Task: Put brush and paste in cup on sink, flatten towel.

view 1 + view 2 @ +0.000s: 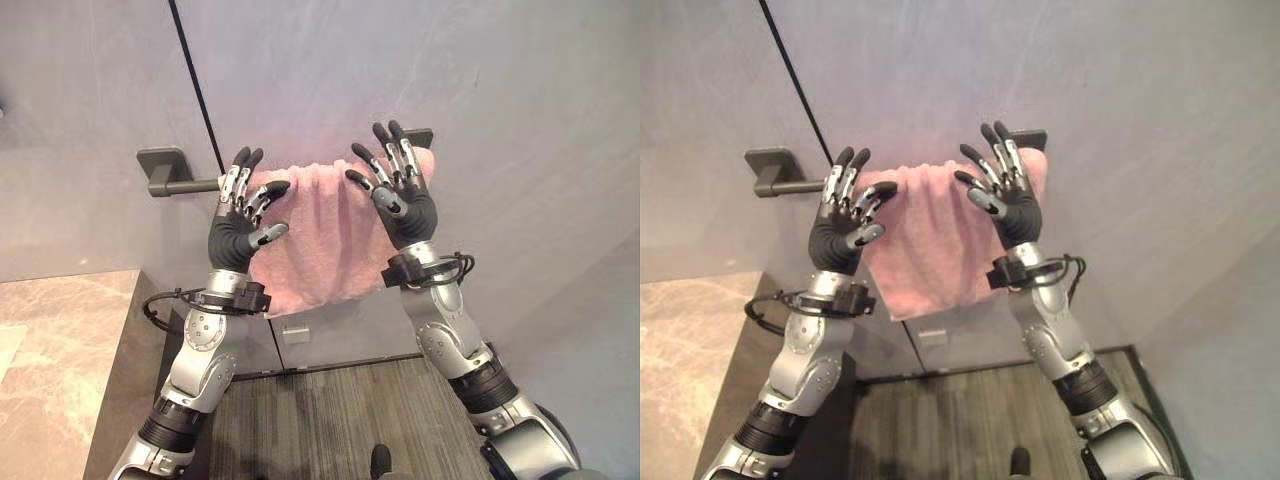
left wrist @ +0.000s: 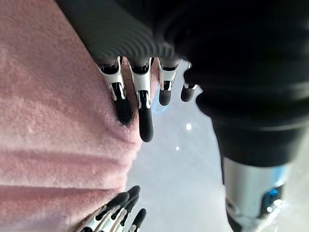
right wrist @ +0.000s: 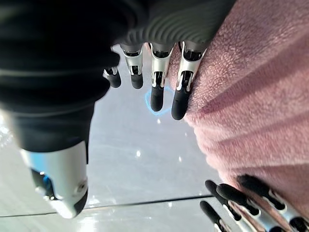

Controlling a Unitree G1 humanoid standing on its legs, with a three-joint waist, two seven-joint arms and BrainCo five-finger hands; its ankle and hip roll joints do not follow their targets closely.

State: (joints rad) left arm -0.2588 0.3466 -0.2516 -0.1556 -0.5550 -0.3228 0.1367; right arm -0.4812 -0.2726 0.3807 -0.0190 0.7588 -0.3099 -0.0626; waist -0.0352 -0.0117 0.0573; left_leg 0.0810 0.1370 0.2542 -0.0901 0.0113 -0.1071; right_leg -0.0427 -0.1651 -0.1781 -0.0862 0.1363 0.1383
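A pink towel (image 1: 325, 240) hangs over a dark grey bar (image 1: 170, 178) on the grey wall, gathered into folds in its middle. My left hand (image 1: 238, 232) is raised in front of the towel's left edge, open, its fingers (image 2: 141, 108) straight and resting at that edge. In front of the towel's upper right part is my right hand (image 1: 405, 205), also open with fingers (image 3: 166, 94) spread near the bar's right end. Neither hand holds the cloth. The towel (image 3: 251, 96) fills one side of each wrist view.
A beige marble counter (image 1: 50, 350) lies at the lower left. Dark plank floor (image 1: 330, 420) runs below the towel. A black seam (image 1: 195, 80) crosses the wall above the bar's left mount.
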